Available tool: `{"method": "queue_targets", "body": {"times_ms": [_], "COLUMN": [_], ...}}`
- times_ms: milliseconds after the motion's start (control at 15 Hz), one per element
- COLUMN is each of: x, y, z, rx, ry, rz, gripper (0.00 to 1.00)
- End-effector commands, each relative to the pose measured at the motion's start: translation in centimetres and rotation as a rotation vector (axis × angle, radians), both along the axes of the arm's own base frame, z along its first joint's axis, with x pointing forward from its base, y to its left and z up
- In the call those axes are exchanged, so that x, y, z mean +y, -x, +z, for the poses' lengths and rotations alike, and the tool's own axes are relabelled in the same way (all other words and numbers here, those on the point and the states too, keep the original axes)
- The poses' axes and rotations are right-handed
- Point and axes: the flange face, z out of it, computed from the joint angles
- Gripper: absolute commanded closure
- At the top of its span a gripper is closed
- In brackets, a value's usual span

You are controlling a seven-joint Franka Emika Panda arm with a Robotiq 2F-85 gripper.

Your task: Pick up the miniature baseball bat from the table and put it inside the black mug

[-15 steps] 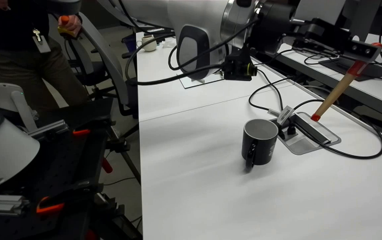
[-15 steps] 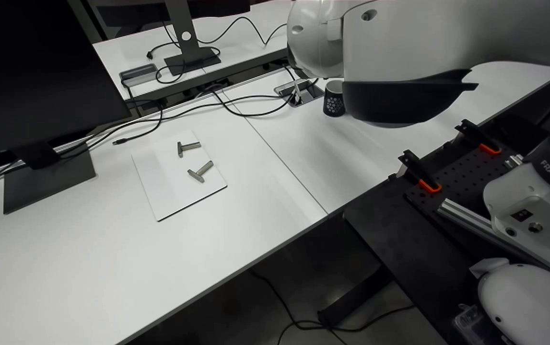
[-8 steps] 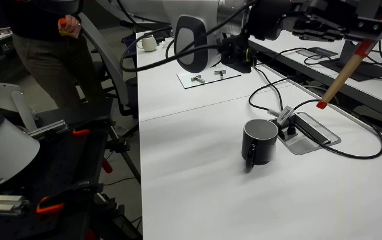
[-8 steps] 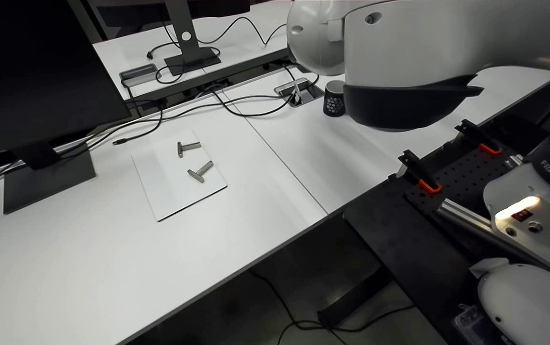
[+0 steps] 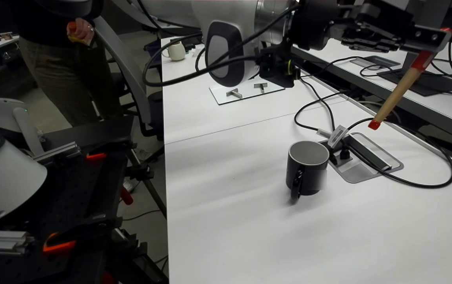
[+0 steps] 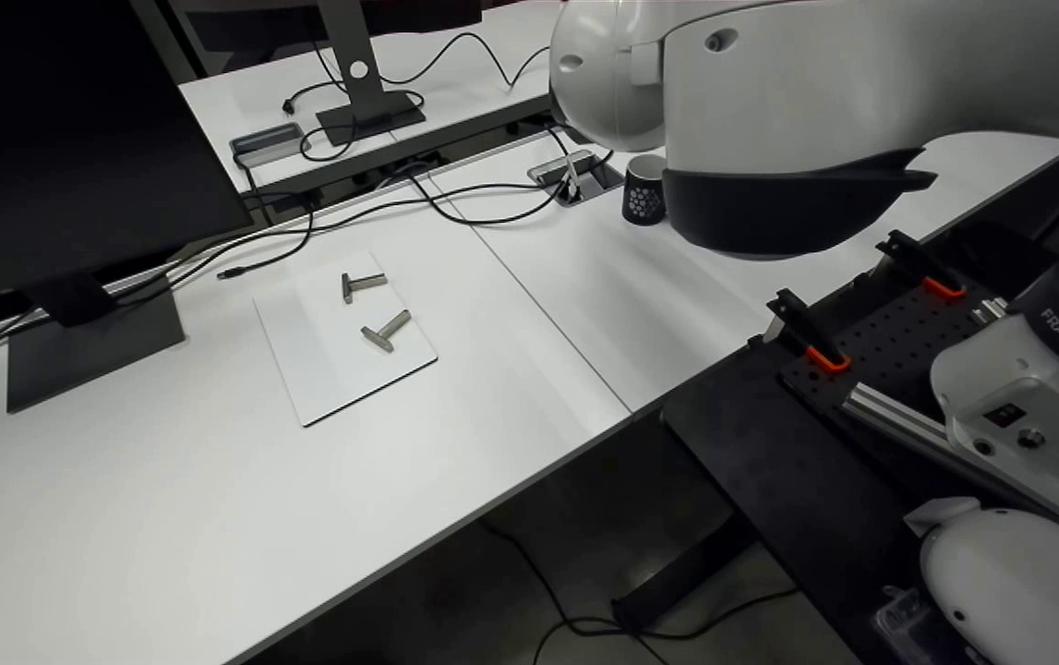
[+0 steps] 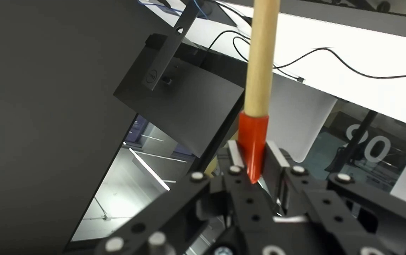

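Observation:
High over the far side of the white table (image 5: 226, 225), my gripper (image 5: 430, 44) is shut on the miniature baseball bat (image 5: 397, 94). Its pads press on the bat's red upper end, and the pale wooden shaft slants down to a red tip hanging in the air beyond the black mug. In the wrist view the bat (image 7: 262, 63) runs upward from between the gripper's (image 7: 256, 156) pads. The black mug (image 5: 306, 175) stands upright on the table, its mouth empty and its handle toward the camera. In an exterior view the arm partly covers the mug (image 6: 643, 199) and conceals gripper and bat.
Beside the mug lies a grey cable box (image 5: 358, 173) with a looping black cable (image 5: 423, 185). A thin white board (image 6: 307, 369) carries two T-shaped metal pieces. A monitor (image 6: 77, 139) stands at one end. A person (image 5: 58, 71) stands off the table.
The gripper and the bat have risen, then dipped slightly and drifted a little toward the mug's side. The mug has not moved. The person has shifted slightly.

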Motion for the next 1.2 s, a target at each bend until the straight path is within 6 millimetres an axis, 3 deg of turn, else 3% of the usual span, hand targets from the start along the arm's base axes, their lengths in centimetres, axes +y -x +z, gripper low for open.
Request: {"method": "queue_targets", "body": {"times_ms": [0, 67, 400, 733, 1133], "x": [0.3, 0.6, 3.5, 6.6, 10.7], "y": [-0.1, 0.1, 1.2, 1.9, 3.1], "z": [0.1, 1.0, 1.9, -0.1, 0.6], "rx": [-0.021, -0.02, -0.091, -0.168, -0.228], "ry": [0.002, 0.012, -0.039, -0.167, -0.234], "rz": [0.006, 0.01, 0.035, 0.054, 0.116], "gripper": [0.93, 0.93, 0.93, 0.93, 0.93]}}
